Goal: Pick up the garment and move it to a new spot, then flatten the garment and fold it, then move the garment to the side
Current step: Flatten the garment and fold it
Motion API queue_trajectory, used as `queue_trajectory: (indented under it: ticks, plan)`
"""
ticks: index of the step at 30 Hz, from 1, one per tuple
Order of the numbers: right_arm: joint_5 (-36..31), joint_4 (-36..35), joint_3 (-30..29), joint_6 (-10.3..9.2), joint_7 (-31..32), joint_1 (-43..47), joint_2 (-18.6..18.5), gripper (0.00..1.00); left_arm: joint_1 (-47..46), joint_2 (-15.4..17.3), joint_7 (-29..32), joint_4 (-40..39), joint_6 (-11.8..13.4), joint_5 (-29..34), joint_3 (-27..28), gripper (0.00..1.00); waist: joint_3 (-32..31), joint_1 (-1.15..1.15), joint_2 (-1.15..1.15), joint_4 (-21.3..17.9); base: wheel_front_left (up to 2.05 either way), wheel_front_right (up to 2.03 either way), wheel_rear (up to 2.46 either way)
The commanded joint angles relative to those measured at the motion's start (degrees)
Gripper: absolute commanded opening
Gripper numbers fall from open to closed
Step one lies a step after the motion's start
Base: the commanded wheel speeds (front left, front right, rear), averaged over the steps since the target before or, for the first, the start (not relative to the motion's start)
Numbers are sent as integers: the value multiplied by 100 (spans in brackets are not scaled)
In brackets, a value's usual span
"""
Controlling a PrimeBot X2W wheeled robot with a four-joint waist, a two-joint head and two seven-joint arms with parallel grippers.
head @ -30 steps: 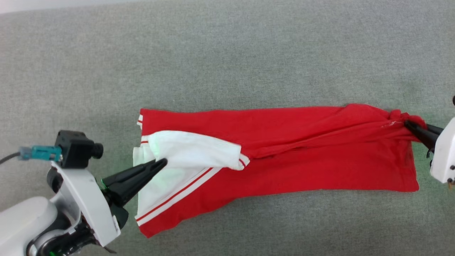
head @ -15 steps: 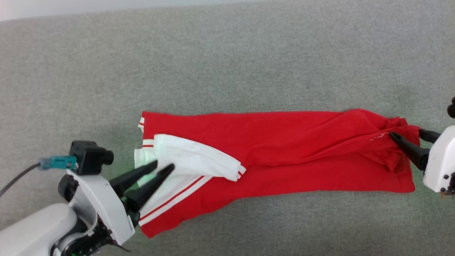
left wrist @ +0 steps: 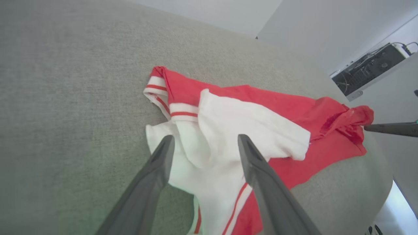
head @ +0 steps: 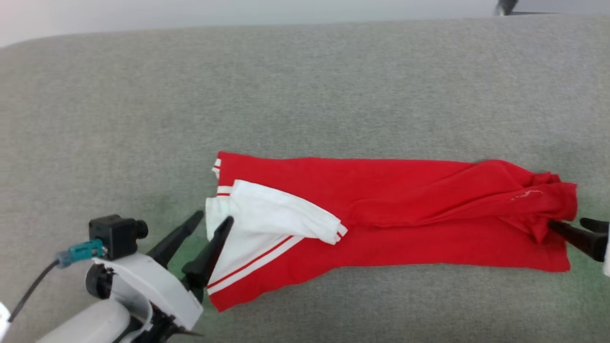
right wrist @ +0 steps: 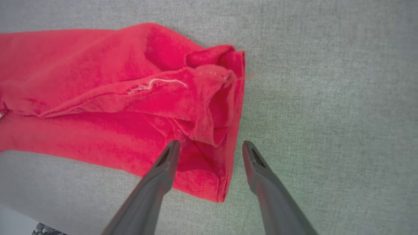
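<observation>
Head view: garment (head: 405,214) lies on grey fabric surface (head: 286,95).

Beyond garment (head: 405,214) red end: right gripper (head: 566,222) body cut by frame edge. Well beyond garment: dark item (head: 506,6) cropped, unidentifiable. Right wrist view: garment cut off at left edge.

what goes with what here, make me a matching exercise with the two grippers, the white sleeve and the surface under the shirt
Column one:
1. left gripper
2. right gripper
3. white sleeve
4. work surface

Column two:
A. grey
B. jaws open at the bunched red end of the garment
C. lying across the red body
D. jaws open at the garment's white end

Pairs: 1-D; 2-B; 3-C; 4-A
</observation>
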Motion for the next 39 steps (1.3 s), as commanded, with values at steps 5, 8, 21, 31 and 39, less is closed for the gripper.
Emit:
queue_trajectory:
  ticks: [5, 8, 21, 31, 39]
  plan:
    - [-185, 79, -383, -10, 452, 90, 86, 100, 739, -757, -15, 132, 293, 661, 1018, 100, -76, 0, 0, 326, 0, 0, 0]
    - [-270, 162, -526, -10, 624, 31, 150, 100, 1106, -1206, -16, 315, 379, 1098, 1515, 100, -99, 0, 0, 436, 0, 0, 0]
    - [-665, 518, -917, -10, 1119, -199, 326, 100, 1944, -2581, -17, 721, 21, 3323, 3075, 100, -161, 0, 0, 716, 0, 0, 0]
    - [-898, 706, -1175, -10, 1230, -351, 457, 100, 2176, -3281, -18, 566, -90, 5385, 3974, 100, -117, 0, 0, 747, 0, 0, 0]
    - [-1168, 1022, -1028, -10, 1229, -365, 626, 100, 2271, -3798, -17, 744, -585, 5902, 4472, 100, -1, 0, 0, 776, 0, 0, 0]
